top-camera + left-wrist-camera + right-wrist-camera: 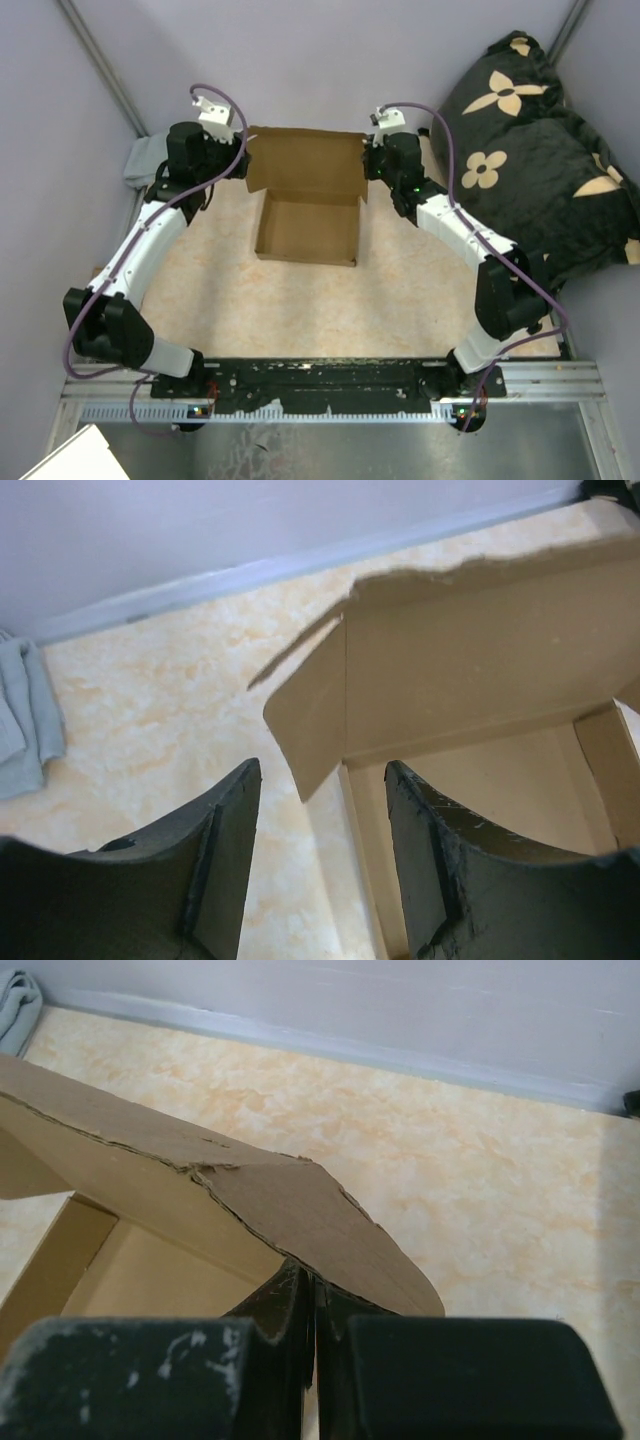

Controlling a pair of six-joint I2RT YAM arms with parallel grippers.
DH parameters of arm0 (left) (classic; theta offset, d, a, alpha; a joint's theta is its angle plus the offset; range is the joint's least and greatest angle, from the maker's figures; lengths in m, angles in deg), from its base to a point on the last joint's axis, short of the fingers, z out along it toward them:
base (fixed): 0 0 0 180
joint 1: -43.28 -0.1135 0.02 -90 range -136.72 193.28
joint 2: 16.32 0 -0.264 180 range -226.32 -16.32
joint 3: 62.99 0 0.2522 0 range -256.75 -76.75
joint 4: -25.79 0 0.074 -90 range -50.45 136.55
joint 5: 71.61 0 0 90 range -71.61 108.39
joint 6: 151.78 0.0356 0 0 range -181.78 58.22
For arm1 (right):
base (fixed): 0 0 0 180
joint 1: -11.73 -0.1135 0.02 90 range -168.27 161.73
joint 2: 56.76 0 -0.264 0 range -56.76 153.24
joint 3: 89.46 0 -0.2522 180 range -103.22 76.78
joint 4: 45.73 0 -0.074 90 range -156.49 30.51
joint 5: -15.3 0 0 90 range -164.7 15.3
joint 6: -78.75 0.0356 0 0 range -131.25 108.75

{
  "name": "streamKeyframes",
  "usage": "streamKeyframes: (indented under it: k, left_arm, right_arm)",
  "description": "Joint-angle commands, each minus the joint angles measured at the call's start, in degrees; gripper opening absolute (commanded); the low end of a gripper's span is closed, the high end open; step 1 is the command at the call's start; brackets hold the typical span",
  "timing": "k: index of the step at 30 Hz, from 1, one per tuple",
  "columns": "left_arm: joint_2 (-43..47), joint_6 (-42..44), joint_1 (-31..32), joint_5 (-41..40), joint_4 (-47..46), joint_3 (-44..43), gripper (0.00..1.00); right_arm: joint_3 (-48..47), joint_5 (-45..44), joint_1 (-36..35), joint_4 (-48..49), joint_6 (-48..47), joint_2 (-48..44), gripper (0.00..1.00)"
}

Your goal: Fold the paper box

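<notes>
The paper box (305, 228) sits open toward the far side of the table (400, 290), lid upright. The left gripper (322, 780) has its fingers wide apart, holding nothing, a lid flap just ahead and a grey cloth (25, 720) off to the left. The right gripper (312, 1285) has its fingers pressed together, tips against the other flap; a black flowered cushion (520, 150) lies beyond.

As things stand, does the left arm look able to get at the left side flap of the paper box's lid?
Probably yes. The left end effector is open, and the side flap of the paper box stands just ahead of its gap, with nothing between.
</notes>
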Motion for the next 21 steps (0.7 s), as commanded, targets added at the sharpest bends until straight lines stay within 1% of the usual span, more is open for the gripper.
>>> streamKeyframes:
  k: [1, 7, 12, 21]
  left_arm:
    - [-4.4, 2.9, 0.2, -1.4, -2.1, -5.2, 0.59]
    - [-9.4, 3.7, 0.2, -2.4, -0.7, -9.6, 0.59]
    - [-11.2, 5.3, 0.1, -4.0, -1.1, -10.3, 0.59]
    - [-13.4, 5.2, -0.3, -3.8, -1.8, -10.0, 0.58]
  right_arm:
    - [-0.7, 4.0, -0.6, 2.5, -1.4, -3.5, 0.00]
    - [-1.0, 5.8, -0.6, 1.0, -2.6, -3.8, 0.00]
    - [-0.8, 7.1, -0.6, 0.4, -3.3, -4.1, 0.00]
    - [-1.0, 8.5, -0.6, -0.3, -4.3, -3.9, 0.00]
